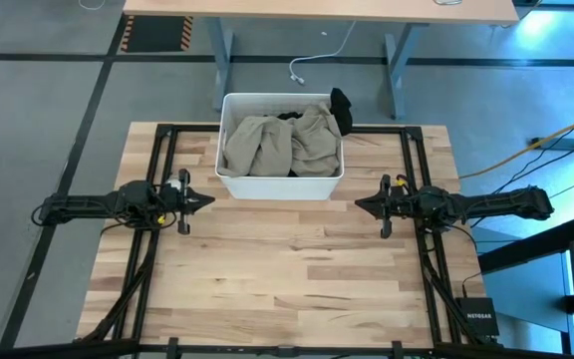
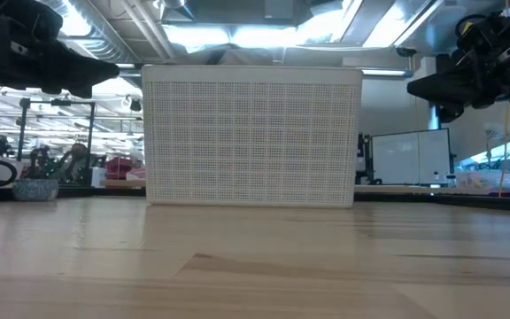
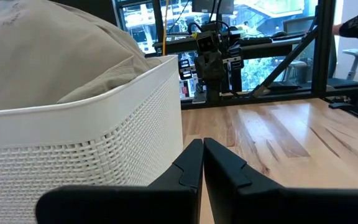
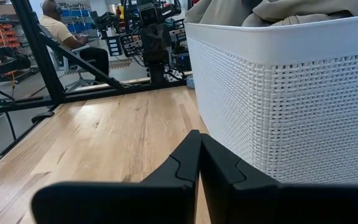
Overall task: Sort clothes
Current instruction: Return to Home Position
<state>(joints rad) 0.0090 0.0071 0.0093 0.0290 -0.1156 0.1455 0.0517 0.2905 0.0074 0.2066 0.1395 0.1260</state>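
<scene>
The clothes (image 1: 277,142), khaki-beige ones on top and a black one (image 1: 341,106) draped over the far right corner, lay in the white tub (image 1: 279,179) at the far middle of the worktop (image 1: 287,284), its long axis running left to right. The left claw (image 1: 210,200) and the right claw (image 1: 359,205), both pinched together and empty, pointed inward at each other just near of the tub, equally close, so the pile lay far and inward of each. The only readable writing was NETGEAR on a black box (image 1: 478,321) at the near right.
</scene>
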